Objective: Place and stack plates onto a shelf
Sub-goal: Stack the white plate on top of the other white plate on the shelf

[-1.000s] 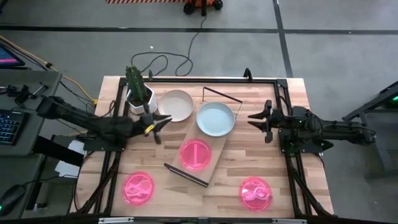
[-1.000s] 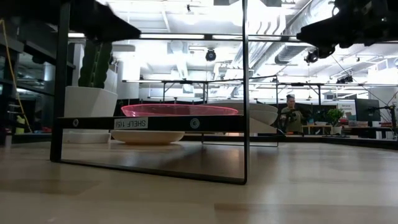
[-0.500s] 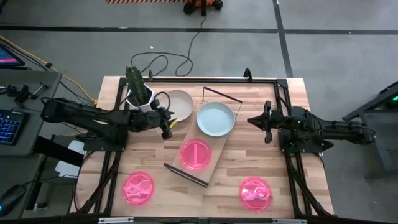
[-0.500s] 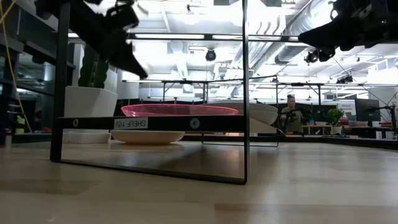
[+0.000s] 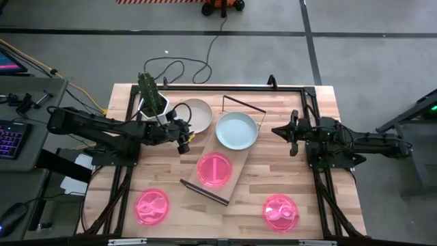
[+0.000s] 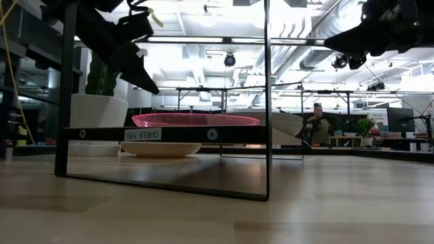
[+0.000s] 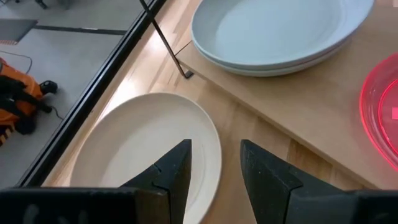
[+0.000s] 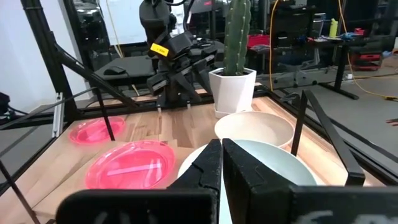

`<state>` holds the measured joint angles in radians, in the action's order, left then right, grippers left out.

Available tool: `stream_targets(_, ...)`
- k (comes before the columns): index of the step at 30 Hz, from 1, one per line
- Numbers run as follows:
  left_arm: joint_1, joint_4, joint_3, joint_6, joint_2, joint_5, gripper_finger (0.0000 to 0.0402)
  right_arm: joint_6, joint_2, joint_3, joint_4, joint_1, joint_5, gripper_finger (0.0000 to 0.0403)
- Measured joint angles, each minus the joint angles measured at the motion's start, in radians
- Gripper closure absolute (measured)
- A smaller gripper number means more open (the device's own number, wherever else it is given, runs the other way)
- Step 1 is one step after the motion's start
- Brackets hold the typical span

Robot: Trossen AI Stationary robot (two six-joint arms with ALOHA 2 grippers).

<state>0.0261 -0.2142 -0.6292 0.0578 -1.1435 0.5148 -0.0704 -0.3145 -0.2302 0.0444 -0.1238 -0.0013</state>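
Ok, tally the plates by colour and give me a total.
Pink plates: 3, one on the shelf at, two on the tabletop at and
White or pale plates: 3, one on the tabletop, two stacked on the shelf
Total: 6

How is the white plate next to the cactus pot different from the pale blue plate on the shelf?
The white plate lies on the tabletop, beside the shelf; the pale blue plate rests on the shelf. The white plate looks warmer, cream-toned; the other is bluish. The left gripper, open, hovers at the white plate's rim; the right gripper waits near the blue one. Both are round, shallow, similar-sized.
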Motion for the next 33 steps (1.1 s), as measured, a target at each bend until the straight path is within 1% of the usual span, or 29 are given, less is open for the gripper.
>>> stream_targets(16,0.000,-0.012,0.000,0.001,0.000,-0.004,0.0273,0.000,0.000,0.000,-0.004,0.000,0.000,0.0403)
stream_targets(20,-0.002,-0.023,0.000,0.000,0.000,-0.055,0.0273,0.000,0.000,0.000,-0.006,0.000,-0.001,0.0403)
stream_targets(24,-0.027,-0.066,0.001,-0.017,0.000,-0.129,0.0273,0.000,0.000,0.000,-0.025,0.000,-0.001,0.0403)
stream_targets(28,-0.074,-0.088,0.001,-0.057,0.000,-0.145,0.0273,0.000,0.000,0.000,-0.066,0.000,-0.001,0.0403)
stream_targets(33,-0.161,-0.095,0.001,-0.117,0.000,-0.282,0.0273,0.000,0.000,0.000,-0.088,0.000,-0.001,0.0403)
